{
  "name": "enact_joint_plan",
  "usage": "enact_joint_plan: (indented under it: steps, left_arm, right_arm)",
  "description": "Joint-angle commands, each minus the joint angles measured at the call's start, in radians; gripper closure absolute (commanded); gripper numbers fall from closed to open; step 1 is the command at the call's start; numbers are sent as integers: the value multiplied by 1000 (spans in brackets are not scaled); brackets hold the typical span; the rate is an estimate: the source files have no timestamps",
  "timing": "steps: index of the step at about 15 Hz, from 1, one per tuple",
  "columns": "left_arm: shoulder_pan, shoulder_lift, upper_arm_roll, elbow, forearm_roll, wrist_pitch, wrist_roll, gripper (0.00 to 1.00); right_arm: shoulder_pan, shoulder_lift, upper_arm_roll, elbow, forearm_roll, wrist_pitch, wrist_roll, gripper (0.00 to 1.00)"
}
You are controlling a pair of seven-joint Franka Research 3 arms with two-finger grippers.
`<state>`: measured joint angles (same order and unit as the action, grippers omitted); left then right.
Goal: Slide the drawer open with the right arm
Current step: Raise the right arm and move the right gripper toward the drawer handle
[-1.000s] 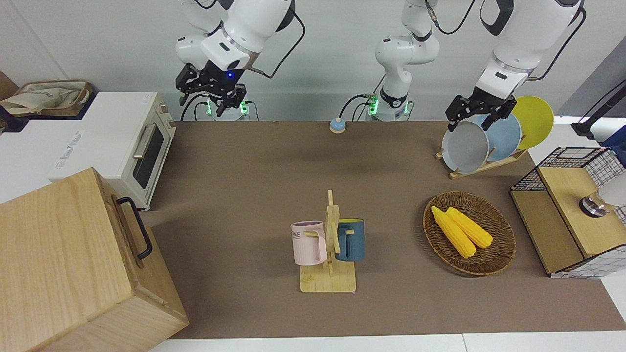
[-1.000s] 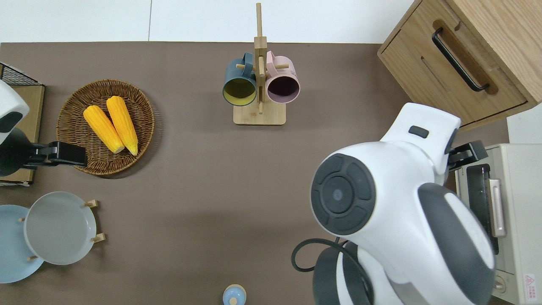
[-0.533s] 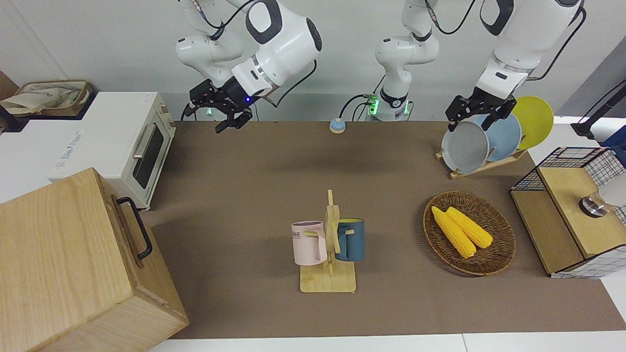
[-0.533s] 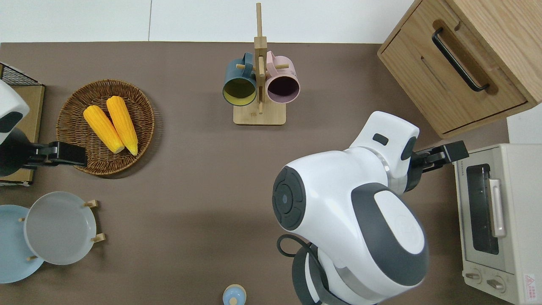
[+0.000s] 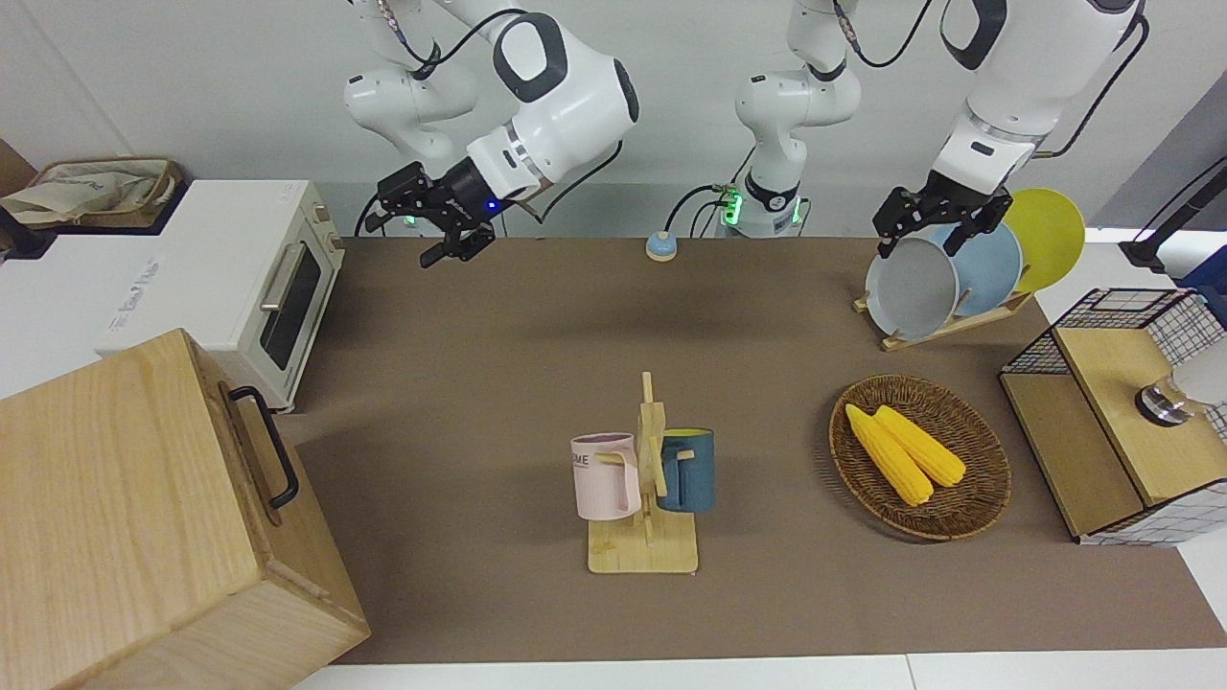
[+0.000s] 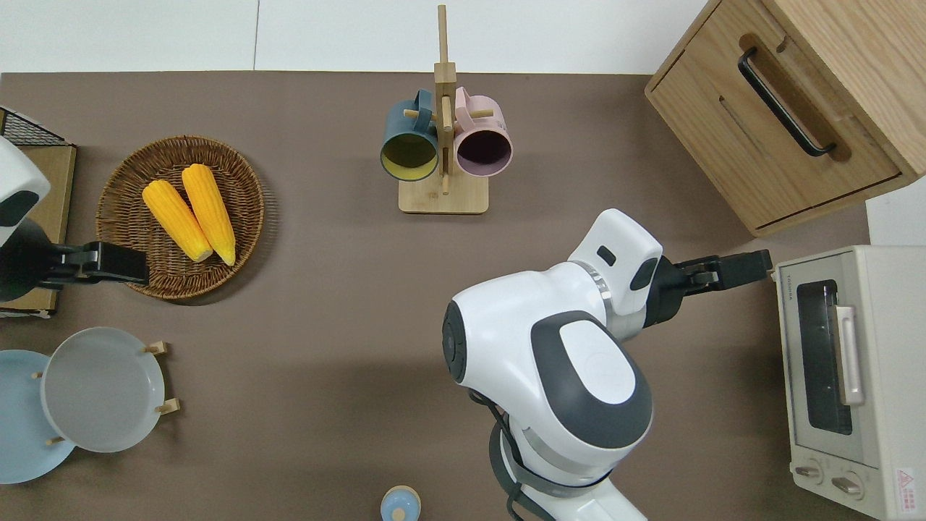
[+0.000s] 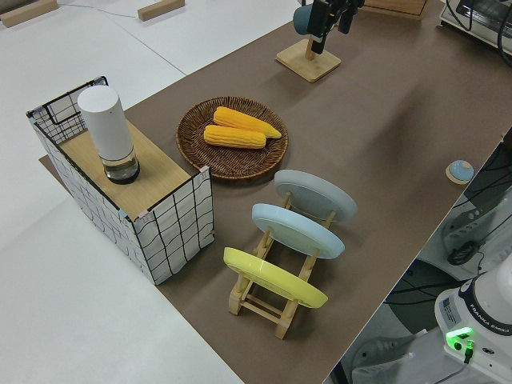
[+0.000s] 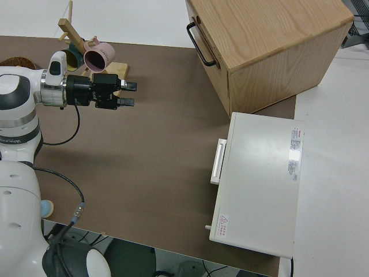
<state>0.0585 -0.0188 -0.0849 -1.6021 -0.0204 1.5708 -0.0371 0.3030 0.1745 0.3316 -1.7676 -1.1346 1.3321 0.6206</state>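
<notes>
White jointed right arm [image 6: 557, 347] with a small blue wrist light, bent at the elbow, forearm stretched out level above the brown tabletop [image 6: 325, 304]. Black two-finger right gripper [image 8: 130, 94] pointing sideways toward the right arm's end of the tabletop, jaws parted with a clear gap between them, nothing held. White left arm [image 5: 1007, 86] parked, its black left gripper [image 5: 935, 230] hanging downward.

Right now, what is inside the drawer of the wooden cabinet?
That cannot be seen. The drawer is shut, so only its front and black handle show. The right claw is open over the bare mat, not touching the handle.
</notes>
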Motion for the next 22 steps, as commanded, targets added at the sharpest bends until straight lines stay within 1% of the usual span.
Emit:
enact_joint_plan:
  steps: [1, 3, 6, 7, 9, 11, 14, 17, 19, 22]
  left_arm:
    - [-5, -7, 4, 1, 13, -5, 5, 5]
    - [-5, -9, 2, 1, 13, -5, 6, 2]
    - [-5, -9, 4, 1, 13, -5, 5, 2]
    - [-5, -7, 2, 1, 13, -5, 5, 2]
    - [-5, -9, 4, 1, 13, -5, 6, 5]
    - [-5, -7, 2, 1, 13, -5, 6, 5]
    - [-5, -9, 4, 1, 13, -5, 6, 2]
    - [-5, -9, 4, 1, 13, -5, 5, 5]
    - [-5, -7, 4, 1, 13, -6, 5, 5]
    - [-5, -7, 2, 1, 13, -6, 5, 5]
  right_arm:
    - [22, 39, -11, -13, -86, -30, 70, 11]
    - [24, 62, -11, -15, -115, -43, 68, 11]
    - [38, 77, -11, -26, -161, -45, 36, 11]
    - [39, 77, -11, -35, -194, -44, 1, 11]
    - [44, 82, -11, -41, -252, -44, -94, 11]
    - [47, 88, -9, -41, -289, -42, -131, 11]
    - [42, 100, -9, -41, -318, -27, -140, 11]
    - [27, 105, -9, -44, -372, 12, -229, 11]
    - [16, 108, -12, -42, -401, 41, -268, 11]
    - [5, 111, -19, -42, -412, 76, -275, 11]
